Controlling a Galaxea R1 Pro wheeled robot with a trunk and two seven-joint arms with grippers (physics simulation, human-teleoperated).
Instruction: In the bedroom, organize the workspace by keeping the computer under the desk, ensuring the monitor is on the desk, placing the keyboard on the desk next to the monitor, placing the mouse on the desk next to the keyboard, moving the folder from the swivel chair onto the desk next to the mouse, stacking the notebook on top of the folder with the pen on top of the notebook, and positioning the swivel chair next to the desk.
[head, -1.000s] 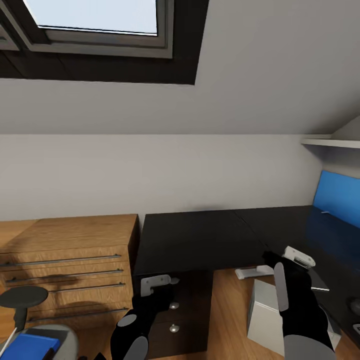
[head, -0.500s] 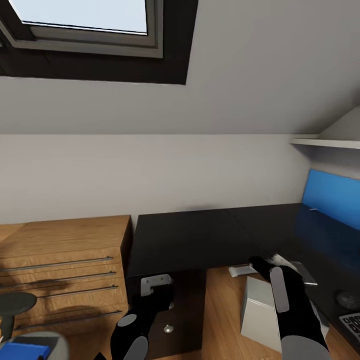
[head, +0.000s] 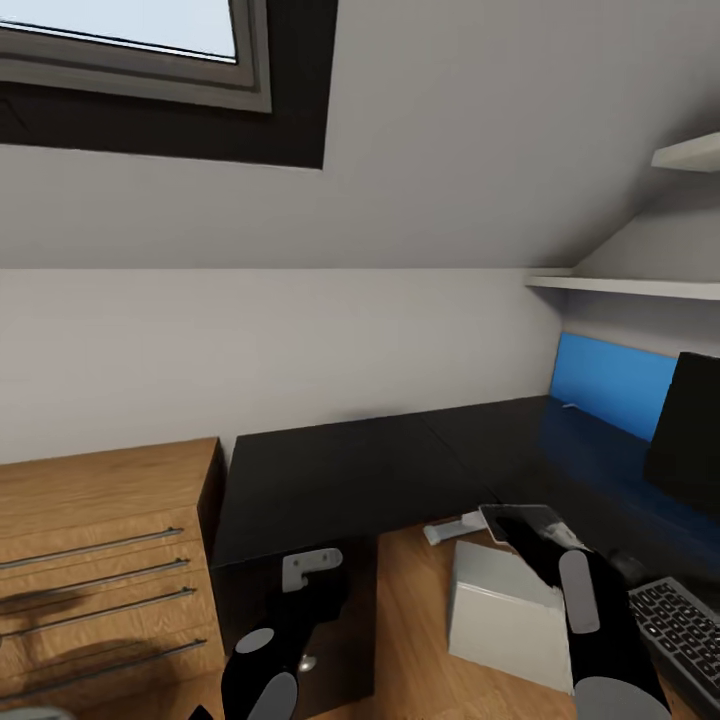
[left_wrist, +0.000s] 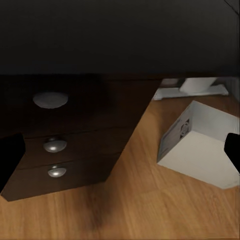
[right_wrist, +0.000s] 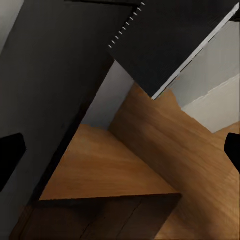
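The black desk (head: 340, 480) fills the middle of the head view. Under its inner corner the light grey computer (head: 500, 615) stands on the wood floor, also in the left wrist view (left_wrist: 200, 150). The monitor (head: 690, 430) and keyboard (head: 680, 630) are on the desk's right wing. My right gripper (head: 530, 545) is at the desk's inner edge, fingers wide apart (right_wrist: 120, 150). A thin dark rectangle with a pale rim, apparently the notebook (head: 525, 520), lies at its tip; contact is unclear. My left gripper (head: 325, 590) is open before the drawers. Folder and pen are out of view; the mouse is by the keyboard, and a sliver of the chair shows at the bottom left.
The dark drawer pedestal (left_wrist: 65, 145) with silver knobs stands under the desk's left end. A light wood cabinet (head: 100, 540) with bar handles adjoins it. A blue panel (head: 610, 385) backs the desk's right wing, with white shelves (head: 620, 287) above. Wood floor (left_wrist: 140, 210) lies between pedestal and computer.
The camera has panned right: monitor and keyboard came into view, and the blue folder and all but a sliver of the chair slid out at the left. My right wrist turned, so the flat rectangle shows its face.
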